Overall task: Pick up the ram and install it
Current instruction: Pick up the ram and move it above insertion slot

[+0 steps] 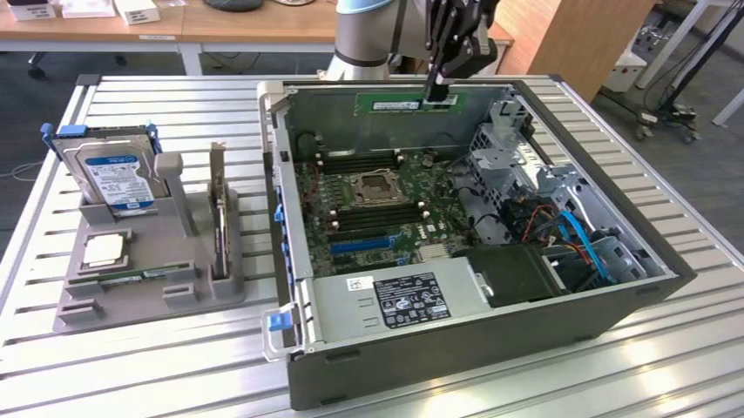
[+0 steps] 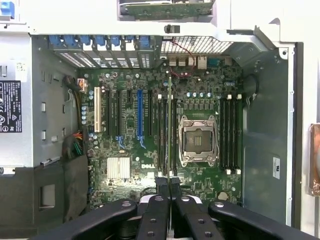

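Inside the open case (image 1: 465,348), the motherboard (image 1: 348,218) is seen lying flat. Further back, up over the case's far side, the ram (image 1: 389,104) is held level, with the hand (image 1: 438,97) clamped tight on one end.

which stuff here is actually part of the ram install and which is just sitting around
In the job:
ram, held in the shut jaws over the case
open computer case
memory slots on its board

Just lying about:
hard drive
expansion card
processor chip
grey holder they sit in
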{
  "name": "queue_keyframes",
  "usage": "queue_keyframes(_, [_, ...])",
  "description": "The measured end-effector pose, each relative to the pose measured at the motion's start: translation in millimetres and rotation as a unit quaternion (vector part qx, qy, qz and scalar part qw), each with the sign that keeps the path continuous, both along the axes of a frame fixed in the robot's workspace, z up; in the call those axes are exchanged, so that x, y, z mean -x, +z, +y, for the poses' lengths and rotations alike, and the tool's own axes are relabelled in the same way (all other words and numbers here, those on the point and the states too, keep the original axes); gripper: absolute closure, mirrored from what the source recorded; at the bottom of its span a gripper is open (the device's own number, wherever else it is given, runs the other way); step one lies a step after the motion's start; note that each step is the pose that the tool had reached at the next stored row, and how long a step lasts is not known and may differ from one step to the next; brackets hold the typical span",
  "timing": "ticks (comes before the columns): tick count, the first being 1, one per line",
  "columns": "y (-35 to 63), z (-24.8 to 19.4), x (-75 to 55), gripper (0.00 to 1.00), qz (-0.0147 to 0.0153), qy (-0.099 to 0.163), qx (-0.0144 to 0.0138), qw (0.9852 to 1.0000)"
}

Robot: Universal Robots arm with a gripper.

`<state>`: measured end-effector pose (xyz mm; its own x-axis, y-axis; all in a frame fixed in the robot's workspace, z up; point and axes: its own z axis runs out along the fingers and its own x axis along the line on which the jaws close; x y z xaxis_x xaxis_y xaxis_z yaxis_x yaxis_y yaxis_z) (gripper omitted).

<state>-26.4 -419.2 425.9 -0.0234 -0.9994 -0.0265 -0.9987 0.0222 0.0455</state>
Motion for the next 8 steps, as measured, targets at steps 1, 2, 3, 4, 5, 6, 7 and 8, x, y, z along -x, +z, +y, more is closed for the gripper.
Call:
queue_keyframes(1, [-0.8, 0.0, 0.0, 0.88, 0.0, 0.0, 0.0, 1.0])
queue_keyframes(2, [-2.0, 0.0, 0.0, 0.88, 0.0, 0.0, 0.0001, 1.0])
queue_keyframes(3, [-3.7, -0.1, 0.0, 0.88, 0.0, 0.0, 0.0001, 1.0])
queue_keyframes(4, [-5.6, -0.1, 0.0, 0.88, 0.0, 0.0, 0.0001, 1.0])
queue_keyframes(5, [-7.4, -0.1, 0.0, 0.88, 0.0, 0.0, 0.0002, 1.0])
queue_keyframes(6, [-9.2, 0.0, 0.0, 0.88, 0.0, 0.0, 0.0001, 1.0])
queue_keyframes(7, [-11.0, 0.0, 0.0, 0.88, 0.0, 0.0, 0.0001, 1.0])
queue_keyframes(8, [-12.8, 0.0, 0.0, 0.88, 0.0, 0.0, 0.0001, 1.0])
